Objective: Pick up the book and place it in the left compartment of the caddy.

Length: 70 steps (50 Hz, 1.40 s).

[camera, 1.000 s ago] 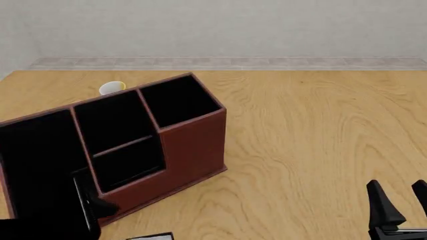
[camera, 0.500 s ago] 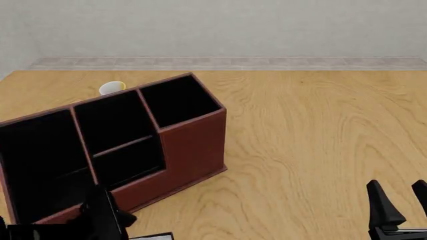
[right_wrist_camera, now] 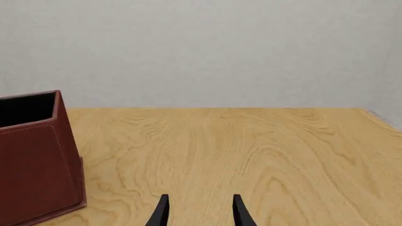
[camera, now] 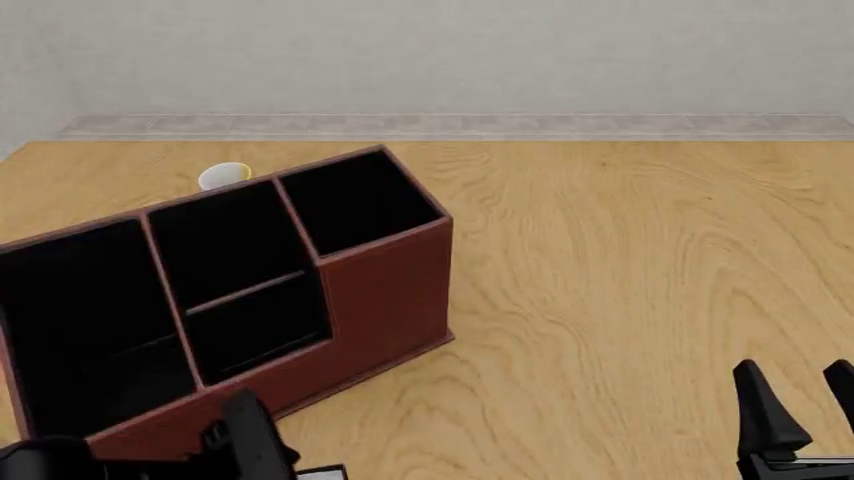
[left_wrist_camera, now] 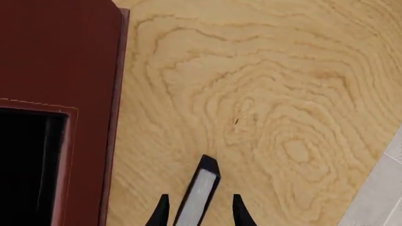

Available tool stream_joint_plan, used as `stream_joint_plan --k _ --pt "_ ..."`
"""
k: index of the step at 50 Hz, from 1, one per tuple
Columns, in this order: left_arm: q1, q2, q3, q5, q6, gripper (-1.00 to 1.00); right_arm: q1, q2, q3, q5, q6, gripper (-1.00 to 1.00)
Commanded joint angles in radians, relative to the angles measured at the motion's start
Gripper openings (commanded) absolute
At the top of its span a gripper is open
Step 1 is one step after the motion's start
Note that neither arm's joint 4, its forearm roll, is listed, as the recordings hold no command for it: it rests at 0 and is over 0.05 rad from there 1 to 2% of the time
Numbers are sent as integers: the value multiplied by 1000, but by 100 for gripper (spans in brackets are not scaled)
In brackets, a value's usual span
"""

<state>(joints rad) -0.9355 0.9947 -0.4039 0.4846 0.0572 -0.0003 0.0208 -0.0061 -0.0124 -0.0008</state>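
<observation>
The reddish-brown caddy (camera: 387,290) stands at the left of the table, turned at an angle, and also shows in the left wrist view (left_wrist_camera: 56,56) and the right wrist view (right_wrist_camera: 31,155). Its left compartment (camera: 80,320) is black inside. The book (left_wrist_camera: 199,188), thin and black with a white page edge, lies on the table in front of the caddy; only its white edge (camera: 318,470) shows at the bottom of the front view. My left gripper (camera: 254,440) is open, its fingers either side of the book (left_wrist_camera: 199,207) with a gap on each side. My right gripper (camera: 798,400) is open and empty at the near right (right_wrist_camera: 199,207).
A small white and yellow cup (camera: 224,176) sits behind the caddy at the far left. Bare wooden table (camera: 641,260) spreads to the right of the caddy. A grey wall runs behind the table's far edge.
My left arm has moved right and down, from in front of the caddy's left cell to the near edge over the book. The right arm has not moved.
</observation>
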Motion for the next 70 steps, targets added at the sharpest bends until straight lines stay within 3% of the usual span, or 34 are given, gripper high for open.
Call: stream_joint_plan --k 1,14,15,28,33,35,45,49,51,55,58,70 --pt "-15 55 37 -75 -25 100 0 -7 2 4 0 100" --pt "6 85 54 -102 -29 100 0 -7 2 4 0 100" --pt "9 82 54 -99 -30 -100 0 -7 2 4 0 100" --pt "35 20 11 -12 -22 -100 0 -7 2 4 0 100" --pt "59 -69 -55 117 -18 -100 0 -7 2 4 0 100" --pt "93 -121 -81 173 20 -100 0 -7 2 4 0 100" --pt "171 -316 -201 463 -27 -100 0 -7 2 4 0 100" --pt "182 -363 -241 535 -72 -100 0 -7 2 4 0 100" --pt "178 -392 -282 584 -144 -100 0 -7 2 4 0 100" --pt "242 -454 -320 676 -139 -100 0 -7 2 4 0 100" --pt "253 -482 -350 726 -181 -100 0 -7 2 4 0 100" --pt "353 -545 -360 735 -242 -100 0 -7 2 4 0 100"
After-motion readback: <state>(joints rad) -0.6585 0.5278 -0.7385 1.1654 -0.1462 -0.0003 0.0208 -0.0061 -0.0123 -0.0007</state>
